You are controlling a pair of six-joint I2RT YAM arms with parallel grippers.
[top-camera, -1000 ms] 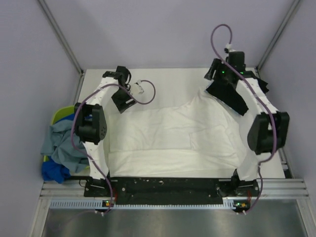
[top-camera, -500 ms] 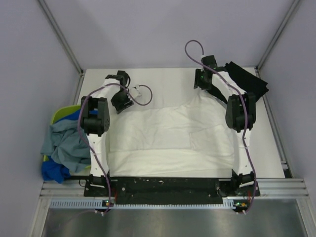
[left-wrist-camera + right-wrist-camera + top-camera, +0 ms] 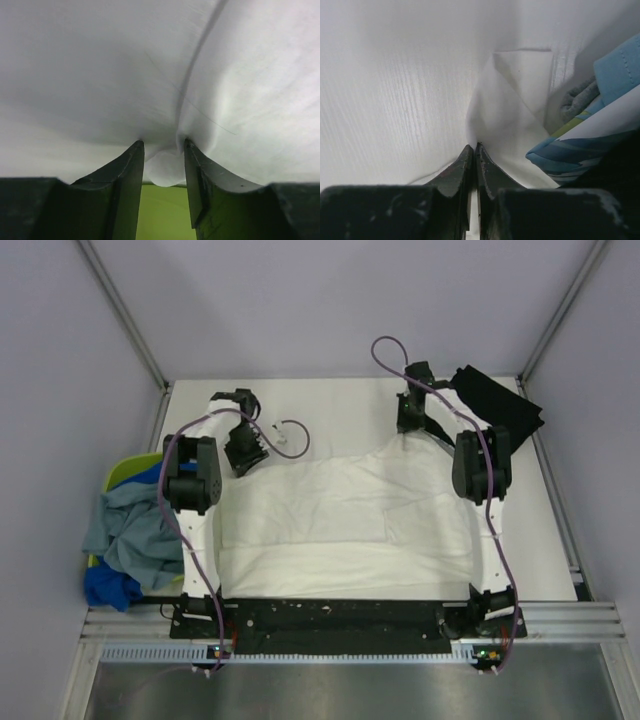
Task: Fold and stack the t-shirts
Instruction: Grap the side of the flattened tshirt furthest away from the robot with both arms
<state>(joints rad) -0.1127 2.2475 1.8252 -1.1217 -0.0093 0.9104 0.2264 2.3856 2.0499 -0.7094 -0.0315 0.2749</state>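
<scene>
A large white t-shirt [image 3: 340,510] lies spread across the table. My left gripper [image 3: 240,455] is down on its far left corner. In the left wrist view its jaws [image 3: 161,145] stand a little apart, and a fold of the white cloth [image 3: 165,167] bulges between the tips. At the far right corner my right gripper [image 3: 407,425] is shut, and the right wrist view shows its tips [image 3: 474,146] pinching a peak of white cloth [image 3: 510,100]. A black t-shirt [image 3: 500,400] lies at the far right corner of the table.
A lime-green basket [image 3: 120,475] hangs off the table's left edge with a grey-blue shirt [image 3: 125,525] and a bright blue one [image 3: 110,585] spilling out. Blue and grey cloth [image 3: 615,70] shows at the right of the right wrist view. Frame posts stand at the back corners.
The right arm swung left off the black t-shirt and came down on the white shirt's far right corner, and its jaws closed. The left gripper dropped onto the far left corner and narrowed.
</scene>
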